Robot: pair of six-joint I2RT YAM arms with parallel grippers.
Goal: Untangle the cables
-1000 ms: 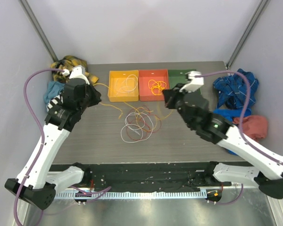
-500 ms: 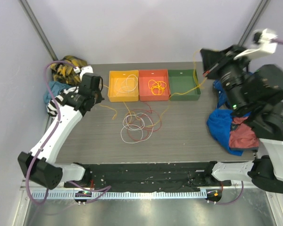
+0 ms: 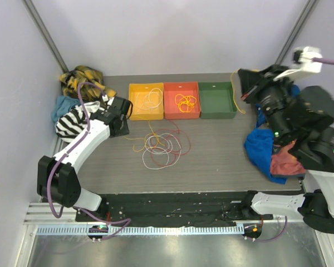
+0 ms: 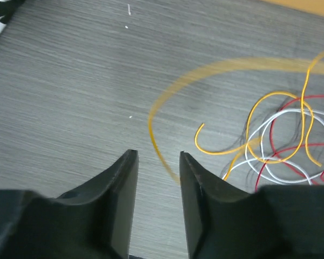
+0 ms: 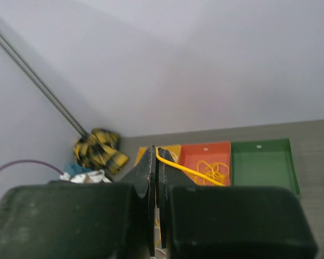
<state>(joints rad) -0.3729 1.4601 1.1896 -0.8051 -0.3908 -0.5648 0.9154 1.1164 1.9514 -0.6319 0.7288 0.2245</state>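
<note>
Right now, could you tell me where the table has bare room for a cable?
Bare table: between the cables and the blue cloth, in front of the green tray; also along the near edge. Crowded: around the cables, left hand and yellow tray.

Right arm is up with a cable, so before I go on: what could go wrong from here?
1. A yellow cable shows blurred, so moving, beside the open left gripper; it may sweep into the tangle and drag its loops.
2. The held cable in the shut right gripper hangs by the green bin and could catch on its wall.
</note>
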